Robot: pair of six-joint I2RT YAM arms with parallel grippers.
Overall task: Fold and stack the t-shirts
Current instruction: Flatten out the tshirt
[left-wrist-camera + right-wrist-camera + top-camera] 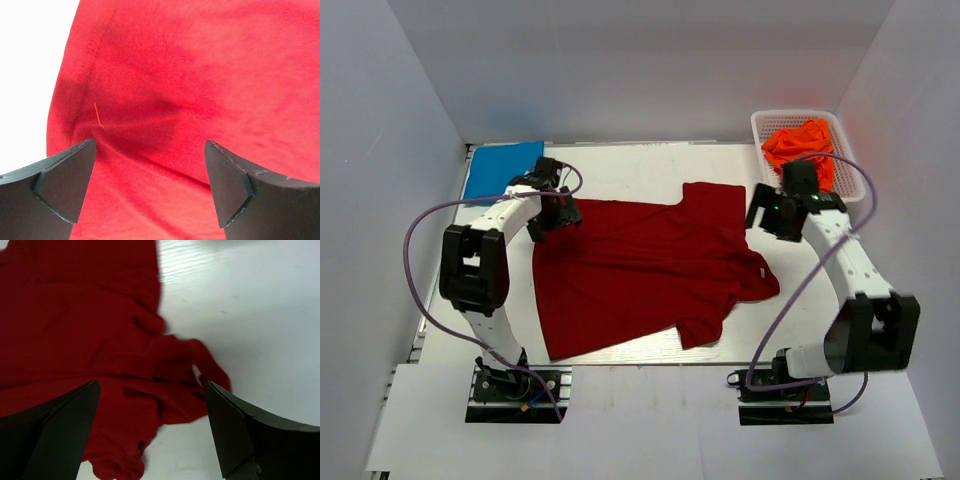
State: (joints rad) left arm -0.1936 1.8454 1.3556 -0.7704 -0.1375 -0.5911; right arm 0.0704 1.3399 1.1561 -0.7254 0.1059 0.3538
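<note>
Hovering with its jaws spread wide, the left gripper (150,144) has nothing pinched. There's just red cloth under the gap, with a stray orange thread (98,115) lying on it. I honestly can't tell if the fingers (65,185) are touching the fabric or not.

From the top view, that gripper is over the far left corner of the dark red t-shirt (640,270), at the hem end. The shirt is spread out mostly flat across the middle of the white table (620,165), with its neck pointing right and a bit rumpled there.

The right gripper (152,385) is spread apart too and holds nothing. It sits above the shirt's neck side, near the far sleeve.

Further out, the blue t-shirt (500,168) lies flat in the far left corner. The orange t-shirts (805,145) are bunched up in a white basket (760,125) in the far right corner.
</note>
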